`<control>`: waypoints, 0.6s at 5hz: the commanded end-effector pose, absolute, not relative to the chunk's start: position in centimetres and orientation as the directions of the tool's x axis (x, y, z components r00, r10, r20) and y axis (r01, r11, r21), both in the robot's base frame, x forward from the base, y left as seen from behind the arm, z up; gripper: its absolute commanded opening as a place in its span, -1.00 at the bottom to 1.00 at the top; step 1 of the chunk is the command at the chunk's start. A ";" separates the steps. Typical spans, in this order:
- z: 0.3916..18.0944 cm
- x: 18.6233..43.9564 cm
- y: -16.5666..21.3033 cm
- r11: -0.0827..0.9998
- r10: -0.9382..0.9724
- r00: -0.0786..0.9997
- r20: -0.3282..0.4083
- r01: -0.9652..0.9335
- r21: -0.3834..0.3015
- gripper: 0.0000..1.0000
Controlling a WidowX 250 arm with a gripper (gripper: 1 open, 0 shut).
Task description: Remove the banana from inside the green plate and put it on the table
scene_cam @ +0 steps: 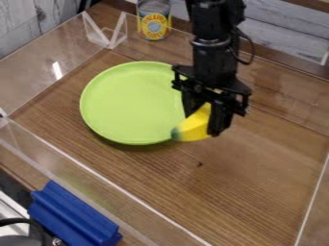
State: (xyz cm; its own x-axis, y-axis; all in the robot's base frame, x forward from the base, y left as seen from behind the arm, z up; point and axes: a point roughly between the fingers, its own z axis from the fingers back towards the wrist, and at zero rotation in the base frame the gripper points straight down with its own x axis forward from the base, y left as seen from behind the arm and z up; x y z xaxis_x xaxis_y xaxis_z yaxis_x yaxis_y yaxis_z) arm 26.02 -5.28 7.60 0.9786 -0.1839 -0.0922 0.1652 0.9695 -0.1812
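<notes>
Camera view: the end effector point(203, 121) gripped the banana point(194, 126) half-closed above the green plate point(122, 101) rim; releasing there risked it rolling back in.

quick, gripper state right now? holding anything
gripper: closed on the banana, carrying it at the right rim of the green plate.

No text legible anywhere. Can point(154, 23) at the far edge of the worktop point(244, 183) carries a yellow label; print on it too small and blurred to read. No numbers, brands or signs made out elsewhere.
</notes>
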 end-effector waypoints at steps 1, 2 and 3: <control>7.8 26.4 -6.1 0.967 -0.190 0.980 -0.056 0.177 -0.182 -1.00; 7.0 26.4 -6.8 0.967 -0.192 0.980 -0.057 0.179 -0.182 -1.00; 6.4 26.5 -7.2 0.967 -0.194 0.979 -0.058 0.181 -0.182 -1.00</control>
State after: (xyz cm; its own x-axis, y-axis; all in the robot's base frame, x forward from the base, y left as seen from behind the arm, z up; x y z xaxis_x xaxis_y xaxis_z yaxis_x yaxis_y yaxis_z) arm 26.14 -6.92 5.46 0.9773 -0.1896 -0.0943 0.1703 0.9684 -0.1821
